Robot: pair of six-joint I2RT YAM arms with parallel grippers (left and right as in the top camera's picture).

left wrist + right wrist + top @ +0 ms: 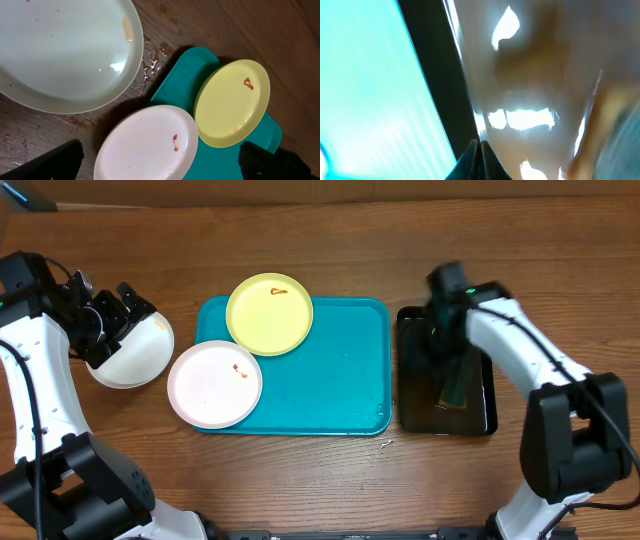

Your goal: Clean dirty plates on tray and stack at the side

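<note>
closest to the left wrist lens lay a white plate (pixel 65 50), flat on the table (pixel 400 240) just off the turquoise tray (pixel 340 380), with water droplets (pixel 150 62) beaded on the wood beside it. its face looked nearly clean, so it likely marked the foot of the side stack. the left gripper (pixel 125 308) hovered over it with its fingers (pixel 55 157) spread wide, gripping nothing.

two plates awaited cleaning. the pale yellow plate (pixel 269 313) sat on the tray's far left corner, overhanging the rim, with a red-brown smear (pixel 247 83). the second white plate (pixel 214 384) straddled the tray's left edge, partly on the table, its rim tucked beside the yellow one, and showed a small smear (pixel 175 140).

the right gripper (pixel 477 155) was moving above the glossy black tray (pixel 480 420), fingertips pressed together. a greenish-brown object (pixel 455 388) lay beneath it, perhaps a wiping tool. whether it was held could not be told.

only the overhead view gave the whole layout and both arms. only the left wrist view showed the droplets and faint specks. the right wrist view offered glare, blur and the closed tips.
</note>
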